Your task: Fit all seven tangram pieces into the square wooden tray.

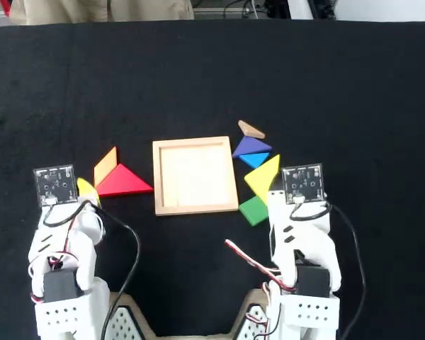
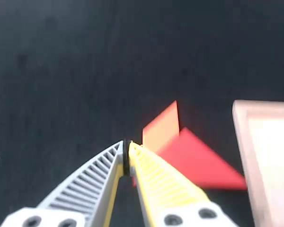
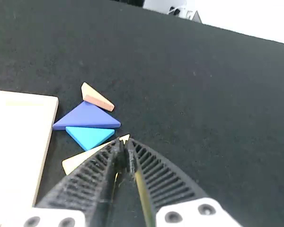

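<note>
we see the square wooden tray (image 1: 195, 141) lying flat mid-table on a black cloth (image 1: 198, 71), its sides nearly square to the table's far edge, where cables and a pale wall show. on one side lies the red triangle (image 1: 122, 182), long edge running across the table and apex toward the far edge, with the orange piece (image 1: 105, 166) touching it, slanted. on the other side a column runs far to near: tan triangle (image 1: 251, 129), dark blue triangle (image 1: 251, 146), light blue triangle (image 1: 254, 159), yellow triangle (image 1: 263, 178), green square (image 1: 253, 210). both arms sit folded at the near edge. the left gripper (image 2: 127, 151) points at the orange piece, jaws pressed together on nothing. the right gripper (image 3: 123, 153) hangs over the yellow triangle, likewise closed.
</note>
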Controlling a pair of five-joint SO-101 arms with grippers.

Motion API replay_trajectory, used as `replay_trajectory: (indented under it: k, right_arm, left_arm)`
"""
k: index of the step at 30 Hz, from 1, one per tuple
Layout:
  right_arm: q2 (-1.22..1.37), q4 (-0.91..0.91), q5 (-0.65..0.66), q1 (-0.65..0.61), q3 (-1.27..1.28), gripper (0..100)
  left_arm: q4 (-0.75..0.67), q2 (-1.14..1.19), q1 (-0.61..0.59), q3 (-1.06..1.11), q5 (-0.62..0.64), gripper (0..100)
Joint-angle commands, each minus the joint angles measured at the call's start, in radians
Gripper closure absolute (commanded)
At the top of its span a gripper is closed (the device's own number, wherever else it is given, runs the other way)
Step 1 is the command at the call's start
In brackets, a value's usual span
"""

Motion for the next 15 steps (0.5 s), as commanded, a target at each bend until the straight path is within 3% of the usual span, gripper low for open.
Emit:
replay_trajectory:
  k: [1,5,11,15]
  right_arm:
    - [-0.051,-0.008,0.008,-0.017,-0.007,94.0]
    - [-0.051,0.074,0.008,-0.017,-0.044,86.0]
    - [-0.050,0.203,0.012,-0.017,-0.266,89.9]
    - [-0.038,0.322,0.014,-0.026,-0.460,89.9]
  left_arm:
    - [-0.123,-0.006,0.050,-0.025,0.058,97]
    - [-0.123,-0.005,0.091,-0.027,0.100,97]
    - [0.012,0.020,0.162,-0.136,-0.041,97]
    - [0.031,0.097,0.177,-0.239,-0.049,97]
